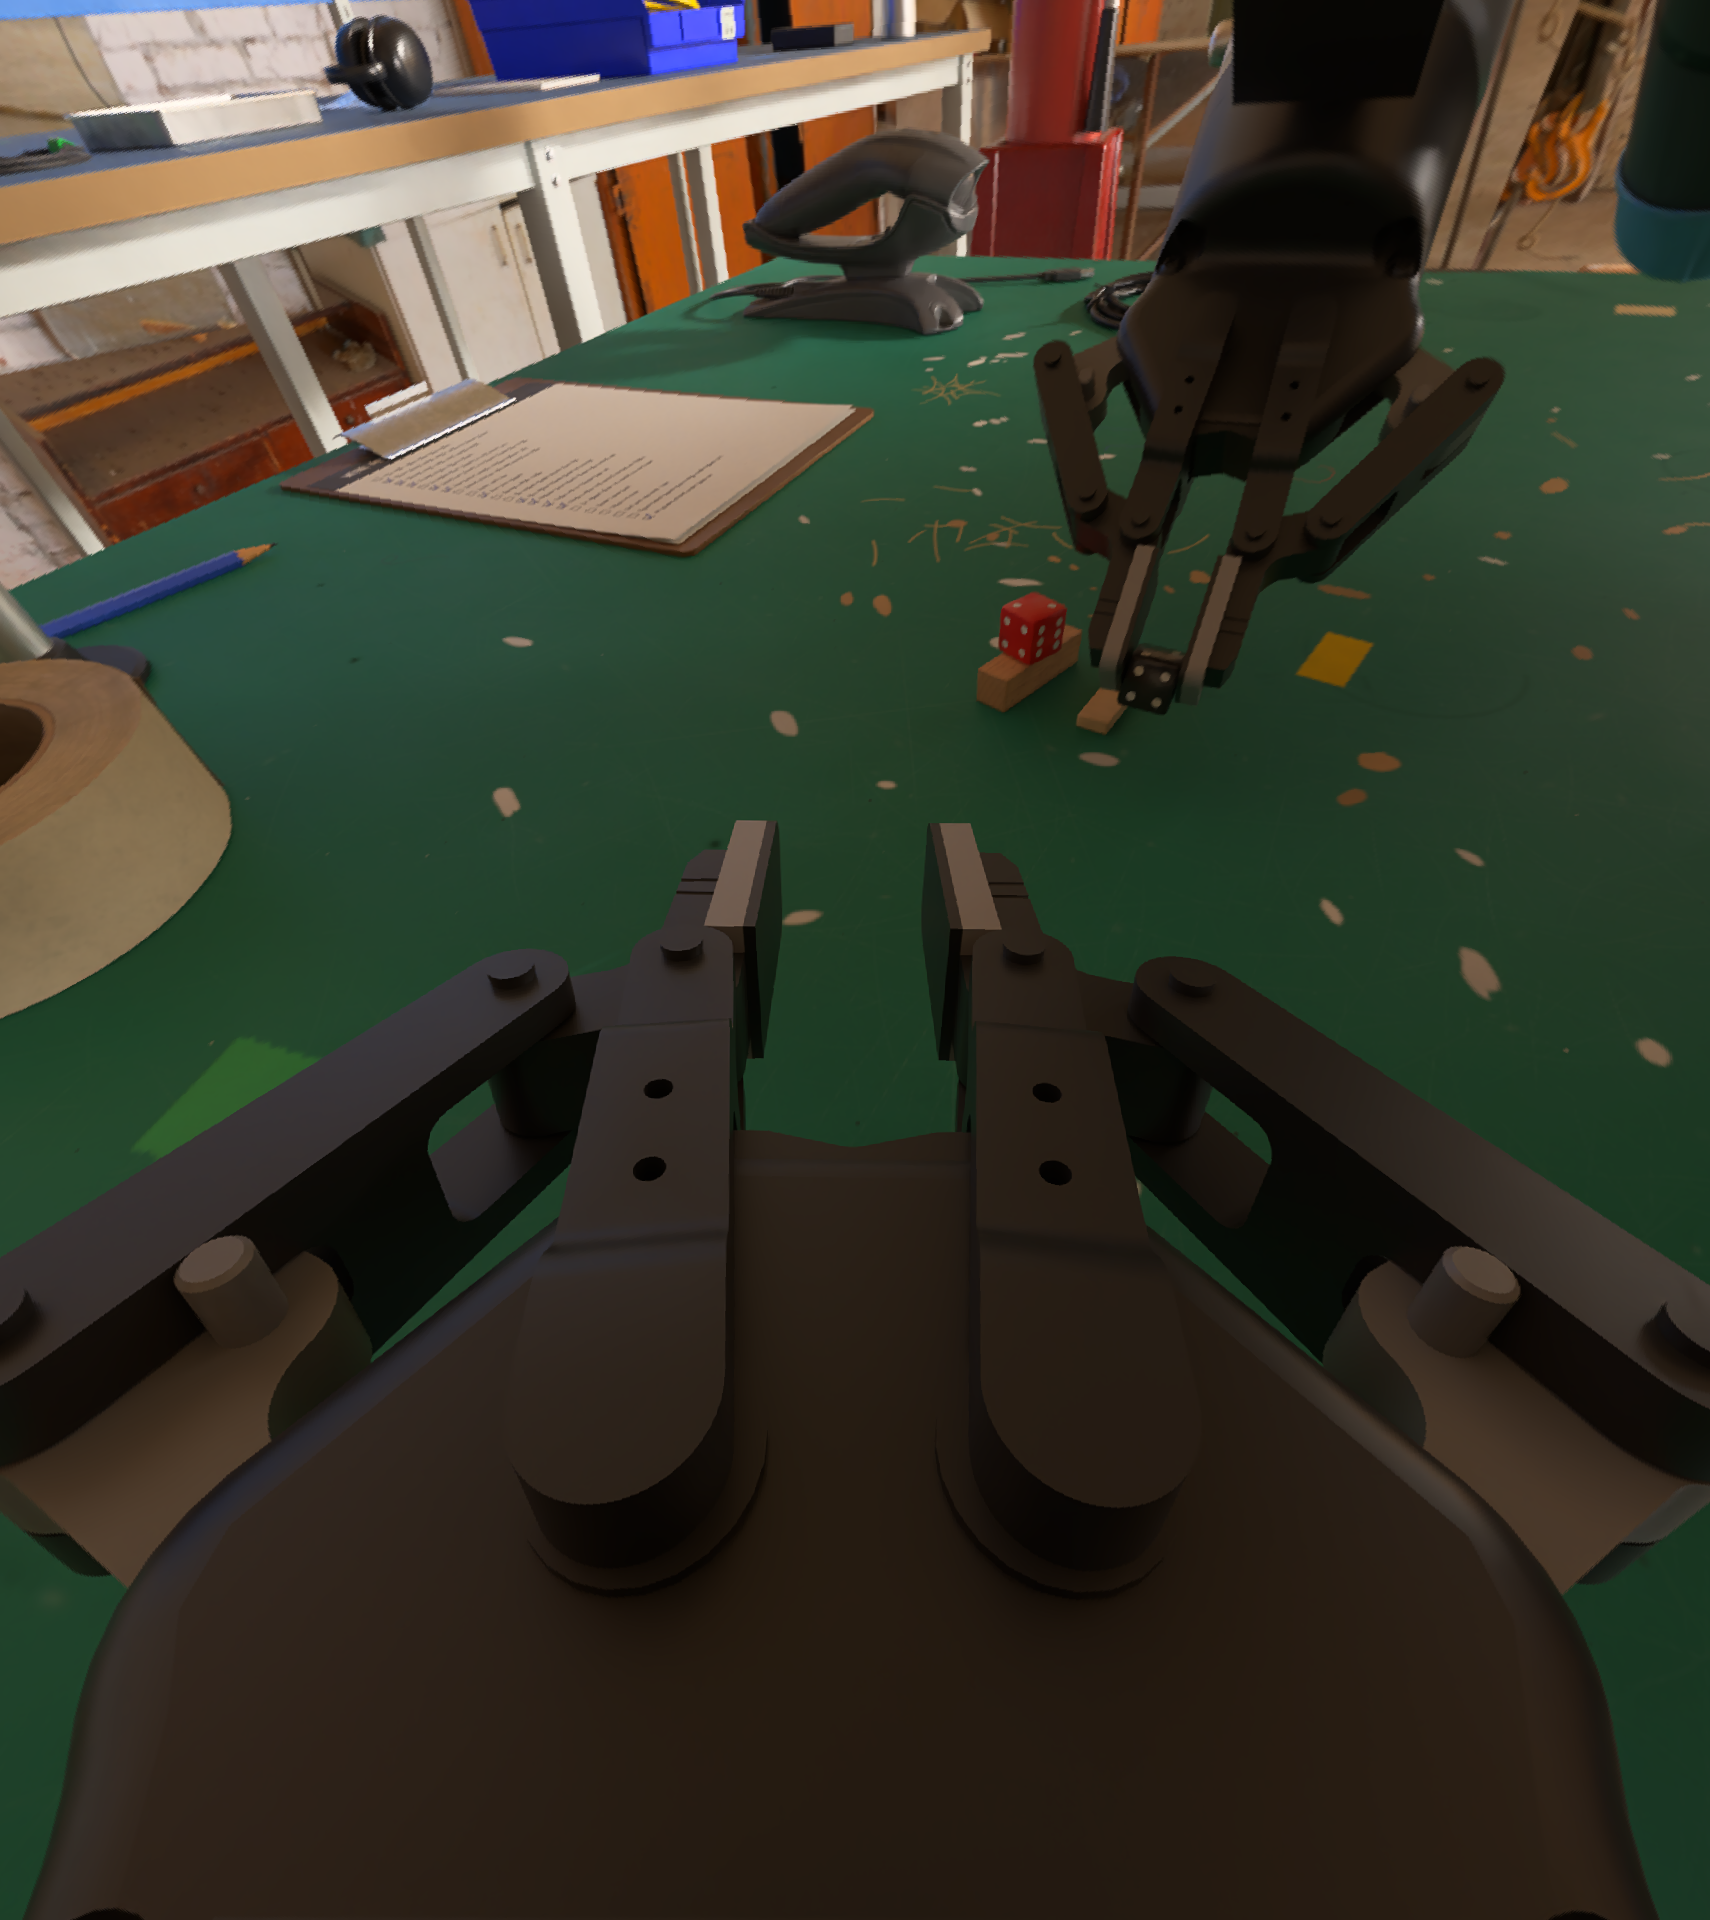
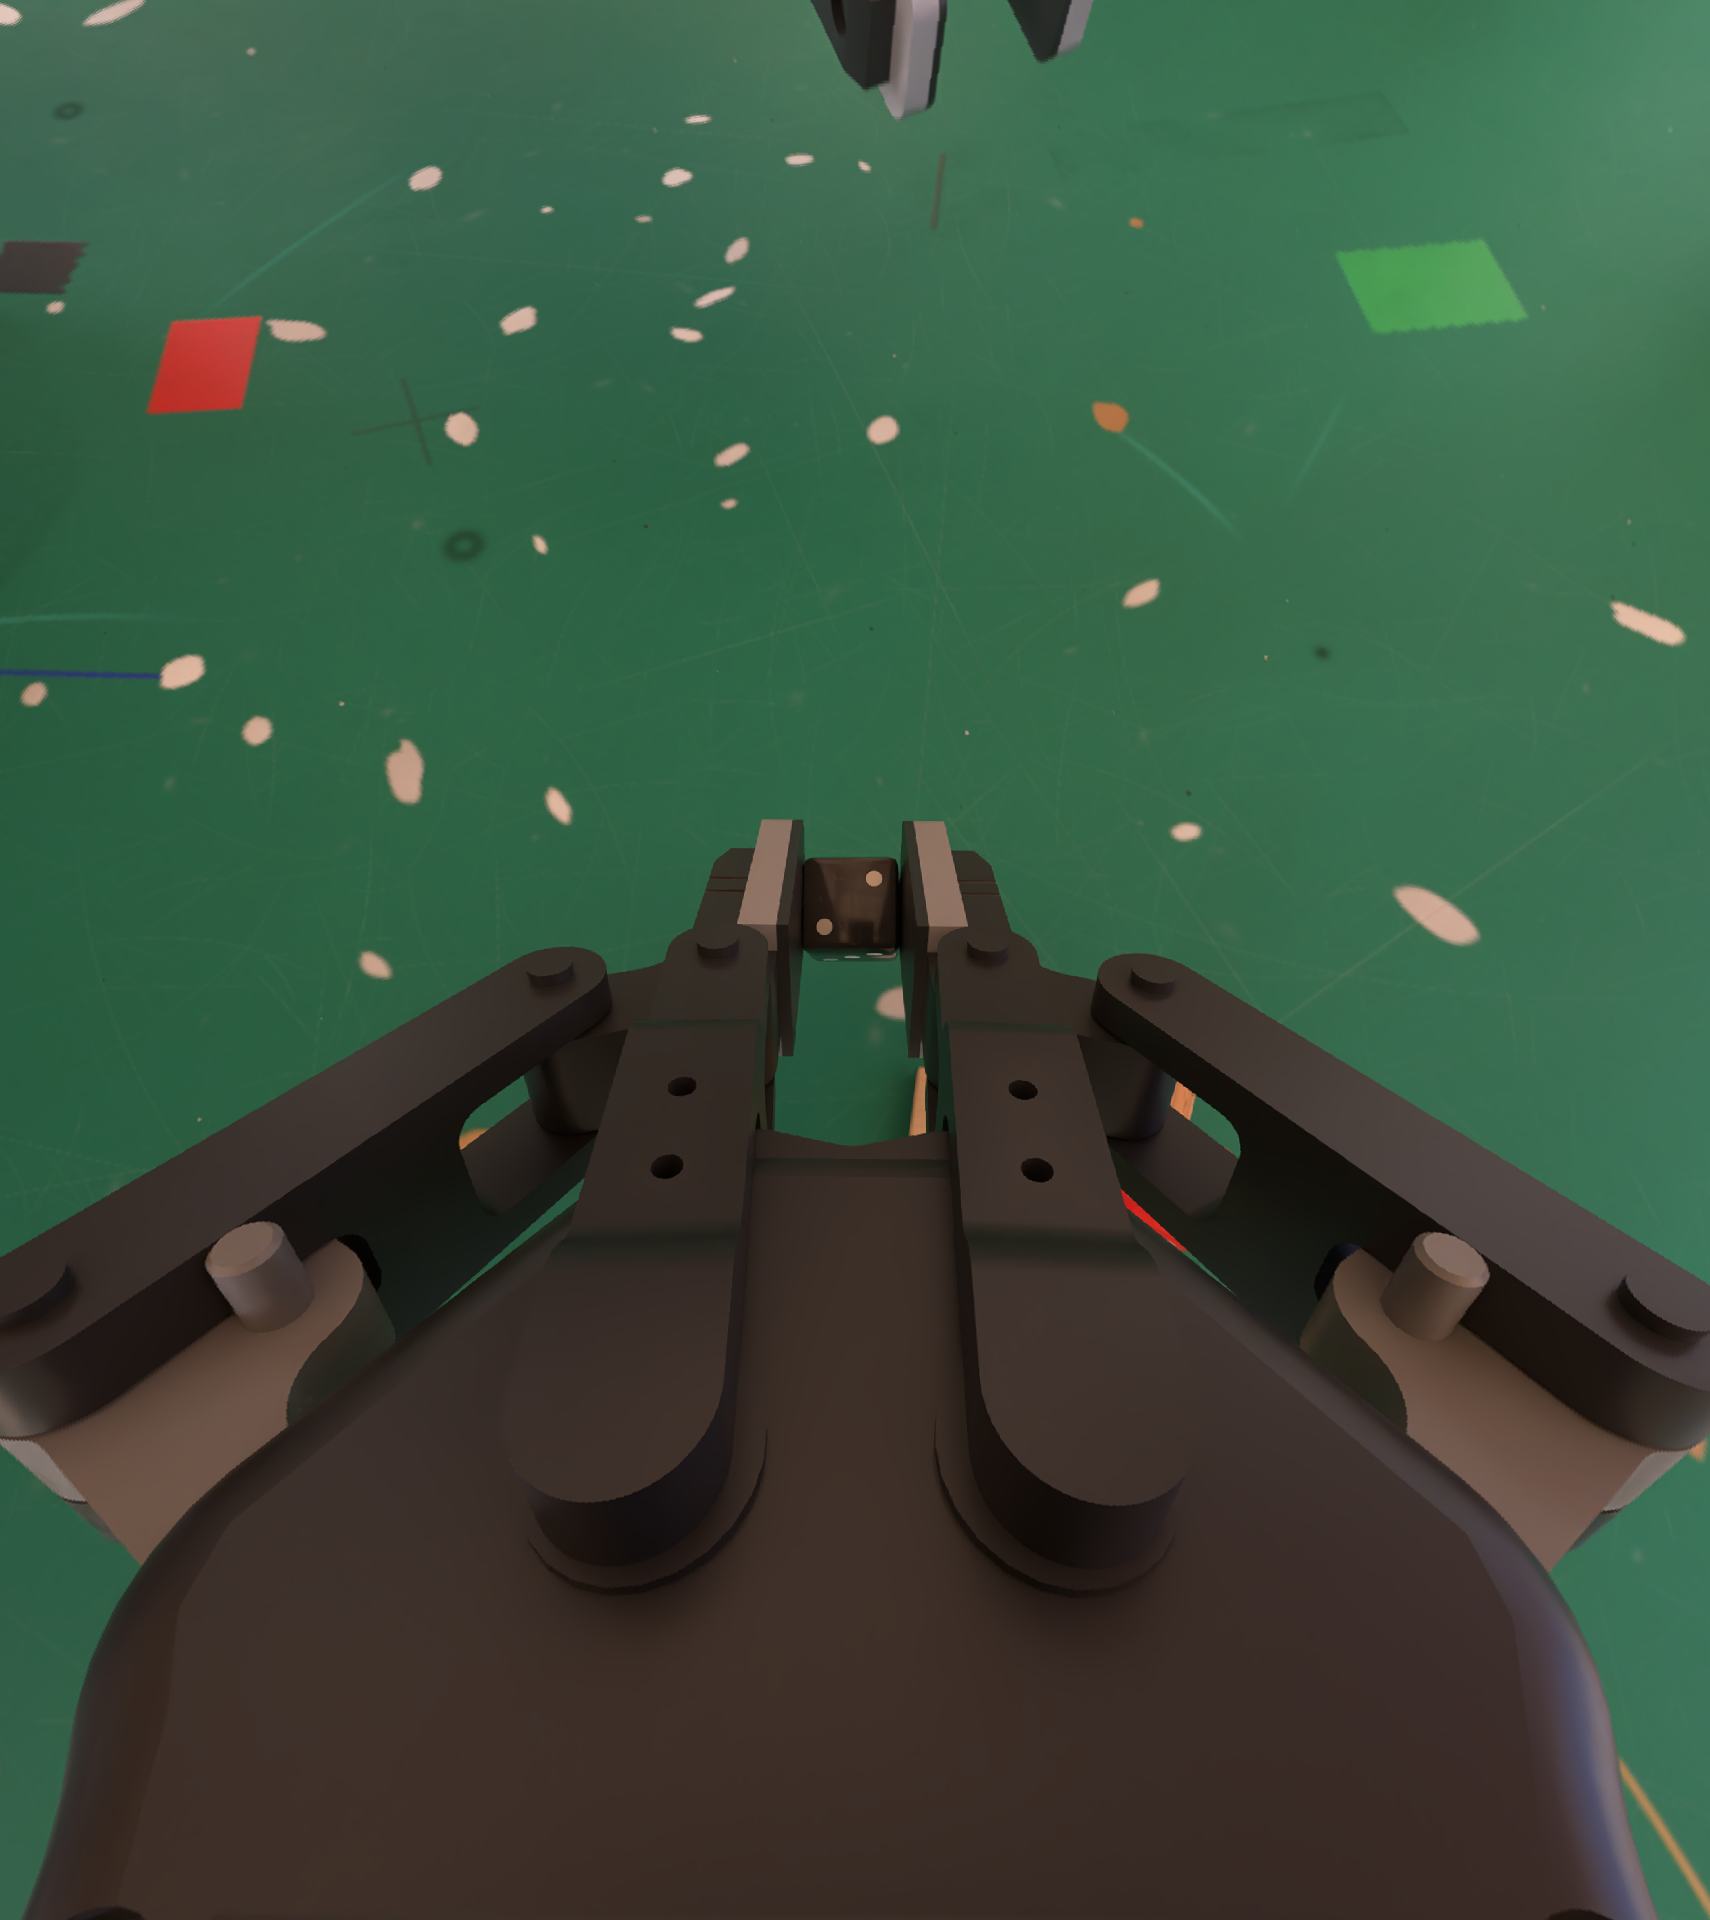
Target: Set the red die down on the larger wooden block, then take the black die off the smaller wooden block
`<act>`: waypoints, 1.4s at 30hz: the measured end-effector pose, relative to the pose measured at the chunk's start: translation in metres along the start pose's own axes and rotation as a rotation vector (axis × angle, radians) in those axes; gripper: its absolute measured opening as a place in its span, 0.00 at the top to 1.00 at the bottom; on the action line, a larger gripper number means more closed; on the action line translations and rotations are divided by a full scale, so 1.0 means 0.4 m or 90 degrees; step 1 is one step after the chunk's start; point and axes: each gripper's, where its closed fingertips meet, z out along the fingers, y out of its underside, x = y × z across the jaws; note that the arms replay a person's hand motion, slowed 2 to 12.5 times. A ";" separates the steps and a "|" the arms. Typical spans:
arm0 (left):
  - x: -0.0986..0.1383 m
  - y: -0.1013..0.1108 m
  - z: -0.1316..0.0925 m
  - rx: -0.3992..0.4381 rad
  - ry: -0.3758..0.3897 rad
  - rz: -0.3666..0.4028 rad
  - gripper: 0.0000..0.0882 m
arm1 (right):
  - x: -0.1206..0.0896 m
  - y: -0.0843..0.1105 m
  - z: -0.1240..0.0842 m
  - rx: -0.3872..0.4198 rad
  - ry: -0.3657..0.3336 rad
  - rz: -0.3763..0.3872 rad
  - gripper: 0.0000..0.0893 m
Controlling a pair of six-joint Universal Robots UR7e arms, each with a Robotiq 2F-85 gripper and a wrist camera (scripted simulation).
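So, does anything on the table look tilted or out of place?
No. The larger wooden block lies flat, and the red die on it sits level. The right claw grips the black die beside the smaller wooden block.

The left tool (image 1: 851, 883) is at frame centre, its jaws apart; the right tool (image 1: 1149, 665), upper right, is clamped.

No legible writing anywhere

The sheet on the clipboard (image 1: 591, 462) carries rows of print too small and blurred to read. The red die (image 1: 1031, 627) and the black die (image 2: 849, 901) bear only pale pips, no numerals.
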 end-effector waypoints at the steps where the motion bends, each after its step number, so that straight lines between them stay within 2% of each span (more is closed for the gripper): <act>1: -0.001 0.004 -0.004 -0.004 -0.005 0.001 0.72 | -0.002 -0.004 0.002 0.003 -0.001 -0.003 0.81; 7: -0.006 0.021 -0.021 -0.015 -0.022 0.003 0.72 | -0.007 -0.019 0.013 0.004 0.004 -0.025 0.81; 20: 0.008 0.049 -0.020 -0.014 0.001 -0.021 0.74 | -0.017 -0.052 0.032 0.020 -0.007 -0.044 0.81; 31: 0.028 0.054 -0.012 -0.037 0.021 0.007 0.75 | -0.020 -0.045 0.058 -0.003 -0.016 -0.057 0.81; 42: 0.026 0.055 -0.005 -0.026 0.026 -0.006 0.77 | -0.021 -0.039 0.071 -0.007 -0.021 -0.058 0.81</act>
